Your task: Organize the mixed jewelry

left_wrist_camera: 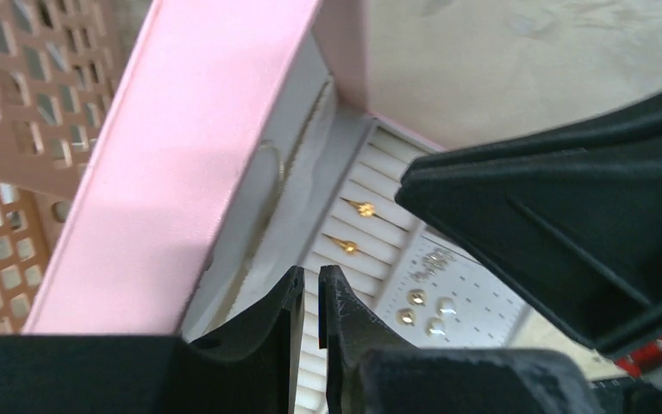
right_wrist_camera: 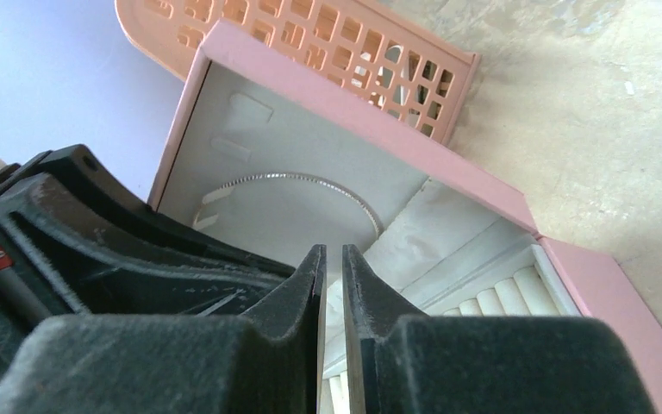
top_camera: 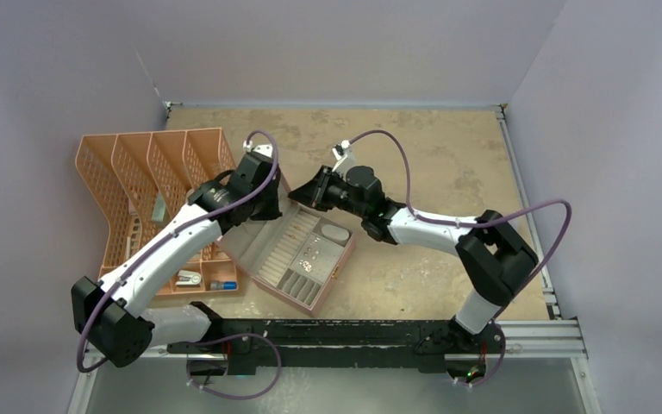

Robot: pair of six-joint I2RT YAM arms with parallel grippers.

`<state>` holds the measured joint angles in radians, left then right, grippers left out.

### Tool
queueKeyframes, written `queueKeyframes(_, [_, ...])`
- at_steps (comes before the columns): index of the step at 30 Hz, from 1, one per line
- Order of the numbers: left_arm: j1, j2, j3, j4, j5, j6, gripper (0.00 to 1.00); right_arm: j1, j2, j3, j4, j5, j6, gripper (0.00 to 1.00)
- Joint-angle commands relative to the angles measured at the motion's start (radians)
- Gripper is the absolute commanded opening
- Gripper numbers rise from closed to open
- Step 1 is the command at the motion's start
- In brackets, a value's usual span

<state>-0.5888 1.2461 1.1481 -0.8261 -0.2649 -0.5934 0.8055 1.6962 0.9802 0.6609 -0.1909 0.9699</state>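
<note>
A pink jewelry box (top_camera: 342, 259) stands open at mid-table, its lid (left_wrist_camera: 190, 155) upright. Two gold studs (left_wrist_camera: 364, 208) sit in the white ring rolls. Several more studs (left_wrist_camera: 422, 310) sit on the perforated pad. A thin silvery hoop (right_wrist_camera: 310, 179) lies against the lid's white lining. My left gripper (left_wrist_camera: 310, 278) is shut, with a hairline slit and nothing in it, high above the ring rolls beside the lid; it also shows in the top view (top_camera: 269, 207). My right gripper (right_wrist_camera: 334, 254) is shut and empty, over the box's back edge (top_camera: 303, 197), facing the lid. The two grippers are close together.
An orange slotted basket (top_camera: 138, 172) stands left of the box, touching the lid's back. White clips (top_camera: 190, 278) and a blue-capped tube (top_camera: 222, 284) lie in its front compartment. Grey walls close the table on three sides.
</note>
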Motion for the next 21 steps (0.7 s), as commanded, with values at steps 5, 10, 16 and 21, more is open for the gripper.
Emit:
queueKeyframes(5, [0.014, -0.091, 0.002, 0.088, 0.233, 0.062, 0.13, -0.012, -0.126, -0.058, -0.039, 0.031, 0.004, 0.16])
queueKeyframes(10, [0.014, -0.165, -0.011, 0.126, 0.397, 0.099, 0.17, -0.012, -0.198, -0.078, -0.087, 0.026, -0.033, 0.20])
queueKeyframes(16, [0.013, -0.250, 0.048, 0.120, 0.442, 0.096, 0.39, -0.012, -0.290, -0.107, -0.150, 0.027, -0.081, 0.31])
queueKeyframes(21, [0.014, -0.290, 0.157, -0.011, 0.203, 0.091, 0.73, -0.013, -0.349, -0.115, -0.234, 0.051, -0.101, 0.38])
